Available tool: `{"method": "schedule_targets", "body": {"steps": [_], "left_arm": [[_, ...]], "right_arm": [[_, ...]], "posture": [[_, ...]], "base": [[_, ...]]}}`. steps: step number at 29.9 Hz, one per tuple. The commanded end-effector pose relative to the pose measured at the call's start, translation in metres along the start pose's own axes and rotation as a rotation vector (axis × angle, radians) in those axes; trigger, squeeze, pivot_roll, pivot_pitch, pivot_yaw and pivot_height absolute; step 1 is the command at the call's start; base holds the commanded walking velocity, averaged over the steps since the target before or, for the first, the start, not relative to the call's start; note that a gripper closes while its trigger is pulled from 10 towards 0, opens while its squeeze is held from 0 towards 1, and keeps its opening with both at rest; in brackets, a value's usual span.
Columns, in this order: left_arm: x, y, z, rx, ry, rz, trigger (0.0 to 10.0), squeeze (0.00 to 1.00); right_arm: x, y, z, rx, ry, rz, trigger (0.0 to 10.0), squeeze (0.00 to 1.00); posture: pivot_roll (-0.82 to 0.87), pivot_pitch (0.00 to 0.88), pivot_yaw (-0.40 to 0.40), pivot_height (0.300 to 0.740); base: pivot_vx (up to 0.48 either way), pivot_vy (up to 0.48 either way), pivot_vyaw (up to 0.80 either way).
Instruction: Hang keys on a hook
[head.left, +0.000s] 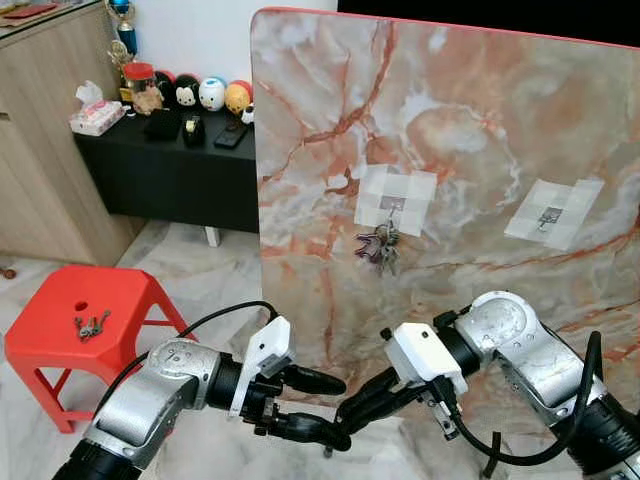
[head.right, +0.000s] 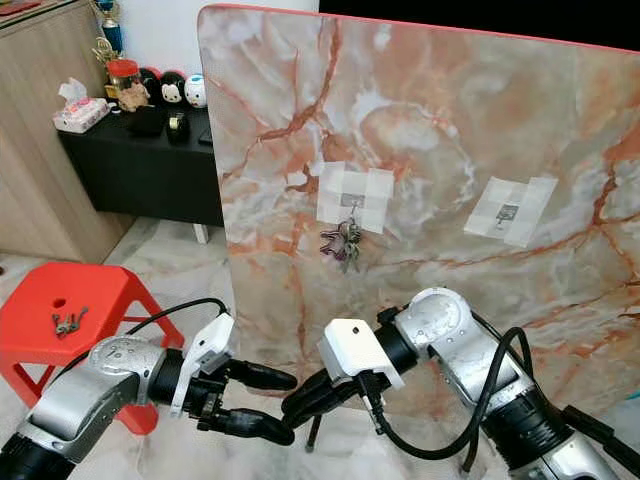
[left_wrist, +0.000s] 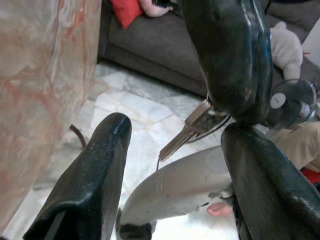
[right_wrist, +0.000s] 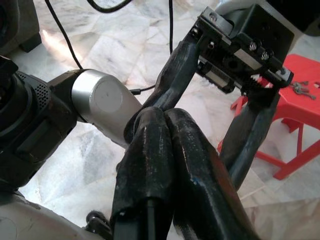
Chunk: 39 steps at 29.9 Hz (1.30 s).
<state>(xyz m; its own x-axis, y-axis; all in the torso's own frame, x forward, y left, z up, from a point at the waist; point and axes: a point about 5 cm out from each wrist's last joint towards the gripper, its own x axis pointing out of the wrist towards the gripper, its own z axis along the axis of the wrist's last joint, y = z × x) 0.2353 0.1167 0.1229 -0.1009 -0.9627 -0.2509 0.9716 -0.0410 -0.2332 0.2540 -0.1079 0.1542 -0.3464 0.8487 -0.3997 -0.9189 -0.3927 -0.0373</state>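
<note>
A marble board (head.left: 450, 120) stands upright with two taped hooks. A bunch of keys (head.left: 378, 246) hangs on the left hook (head.left: 392, 205); the right hook (head.left: 550, 216) is bare. Another set of keys (head.left: 90, 325) lies on the red stool (head.left: 60, 310). Low in front of the board, my right gripper (right_wrist: 164, 117) is shut on a key (left_wrist: 190, 131), which sticks out from under its fingertips. My left gripper (head.left: 335, 410) is open, and its fingers (left_wrist: 95, 185) stand on either side of the right gripper's tip without touching the key.
A black sideboard (head.left: 170, 170) with toys and a tissue box stands at the back left beside a wooden cabinet (head.left: 40, 150). Pale marble floor (head.left: 200, 270) lies between stool and board. The board's thin dark leg (left_wrist: 76, 135) rests on the floor.
</note>
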Motion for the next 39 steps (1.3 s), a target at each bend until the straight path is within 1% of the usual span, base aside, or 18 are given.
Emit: {"method": "schedule_targets", "body": {"steps": [1,12,14,15,16,29,39], "left_arm": [[0.0055,-0.0024,0.0056,0.005,-0.016,-0.042,10.0,0.00],[0.0052,-0.0074,0.0054,-0.005,-0.018,-0.086,10.0,0.00],[0.0050,-0.0079,0.0045,-0.008,-0.013,-0.091,9.8,0.00],[0.0048,-0.0084,0.0037,-0.010,-0.009,-0.093,3.8,0.00],[0.0049,-0.0085,0.0036,-0.011,-0.010,-0.093,0.0,0.00],[0.0040,-0.0090,-0.0007,-0.015,0.008,-0.090,0.0,0.00],[0.0028,-0.0092,-0.0010,-0.020,0.002,-0.086,0.0,0.00]], "right_arm": [[-0.0006,0.0009,0.0063,-0.028,-0.009,0.011,10.0,0.00],[-0.0006,0.0002,0.0044,-0.019,-0.009,-0.002,10.0,0.00],[-0.0010,0.0000,0.0043,-0.019,-0.008,-0.004,10.0,0.00],[-0.0014,-0.0003,0.0043,-0.018,-0.006,-0.008,10.0,0.00],[-0.0017,-0.0005,0.0043,-0.018,-0.006,-0.009,10.0,0.00],[-0.0012,-0.0040,0.0036,-0.017,-0.003,-0.033,10.0,0.00],[-0.0013,-0.0042,0.0047,-0.017,-0.009,-0.038,10.0,0.00]], "posture": [[0.02,0.003,-0.086,0.740],[0.02,0.004,-0.085,0.740],[0.02,0.004,-0.085,0.740],[0.02,0.004,-0.084,0.740],[0.02,0.005,-0.085,0.740],[0.03,0.007,-0.083,0.740],[0.03,0.008,-0.081,0.740]], "base": [[0.000,0.000,0.00],[0.000,0.000,0.00],[0.000,0.000,0.00],[0.000,0.000,0.00],[0.000,0.000,0.00],[0.000,0.000,0.00],[0.000,0.000,0.00]]}}
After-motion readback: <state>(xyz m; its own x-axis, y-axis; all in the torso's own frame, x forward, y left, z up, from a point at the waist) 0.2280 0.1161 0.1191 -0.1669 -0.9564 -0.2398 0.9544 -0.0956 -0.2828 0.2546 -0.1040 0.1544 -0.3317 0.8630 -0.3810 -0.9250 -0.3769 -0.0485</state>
